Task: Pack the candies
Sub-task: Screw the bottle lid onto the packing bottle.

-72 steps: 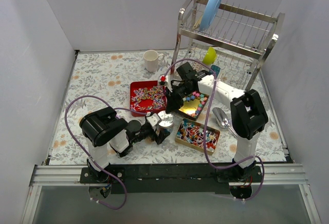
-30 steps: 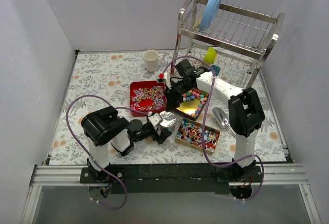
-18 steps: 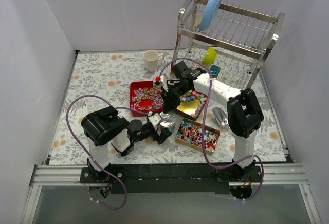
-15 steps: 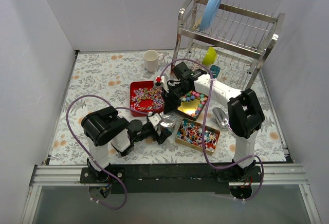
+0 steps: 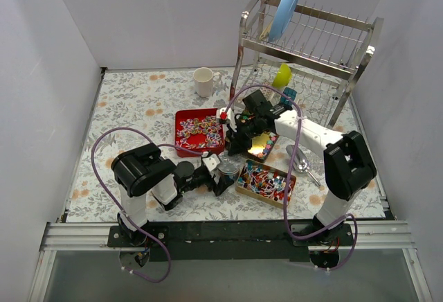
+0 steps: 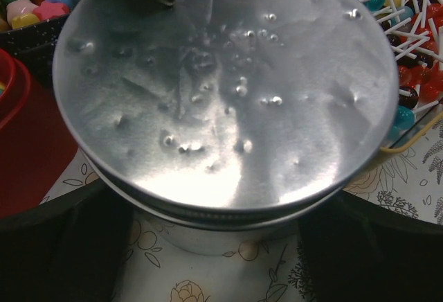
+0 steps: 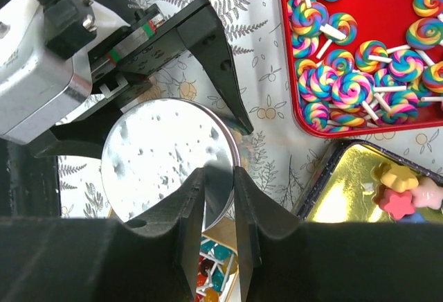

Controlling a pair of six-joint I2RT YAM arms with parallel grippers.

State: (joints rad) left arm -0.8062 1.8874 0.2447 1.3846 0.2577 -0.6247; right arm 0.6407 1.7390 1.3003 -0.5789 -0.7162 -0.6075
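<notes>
braced the round tin (image 6: 228,236) from both sides with the left gripper (image 5: 223,172), jaws spread wide and pressed on its wall, likely to stop it from turning or sliding on the flowered table (image 5: 138,101). nipped the rim of the silver lid (image 7: 163,153) with the right gripper (image 7: 217,172), both fingers drawn nearly together on the thin edge; reached in from the far side, probably to leave the other arm room. saw the lid sitting slightly askew over the tin's mouth; could not tell seated or just lifting. could not see into the tin. found the candies in 3 trays close around it: swirl lollipops (image 7: 353,73) in the red tray (image 7: 377,1), pastel star lumps (image 7: 405,194) in the gold tray (image 7: 342,177), small ball lollipops (image 5: 263,179) in the gold-edged tray (image 6: 401,147) just beside the tin. judged the trays set near to keep each carry short. judged the packing not yet begun, with the lid needing to come off first and the tin needing a firm hold for that pull.
</notes>
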